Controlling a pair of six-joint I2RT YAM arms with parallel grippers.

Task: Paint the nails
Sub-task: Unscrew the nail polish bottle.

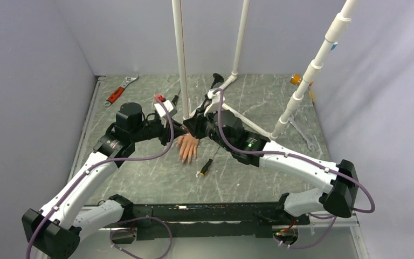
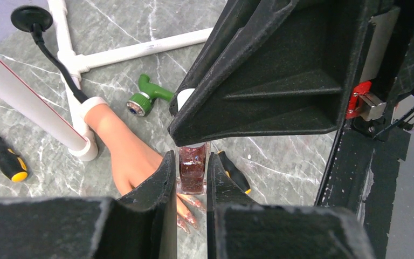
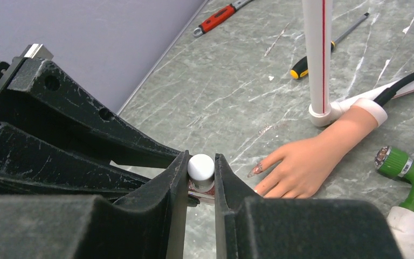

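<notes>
A peach mannequin hand [image 1: 187, 147] with a white wrist cuff lies flat on the marble table, fingers toward the arms. Its nails [image 2: 192, 218] show reddish glitter; one nail is also visible in the right wrist view [image 3: 257, 170]. My left gripper [image 2: 192, 178] is shut on a small bottle of dark red glitter polish [image 2: 192, 167], held upright well above the hand [image 2: 126, 154]. My right gripper [image 3: 201, 174] is shut on the bottle's white cap [image 3: 201, 165] from the side. Both grippers meet over the hand's wrist side in the top view, hiding the bottle there.
A white pipe frame [image 1: 181, 59] stands right behind the hand. A green fitting [image 2: 145, 100] lies beside the cuff. A small black-and-yellow screwdriver [image 1: 206, 167] lies near the fingertips, another [image 3: 302, 67] behind the pipe. A red wrench [image 1: 119, 93] lies far left.
</notes>
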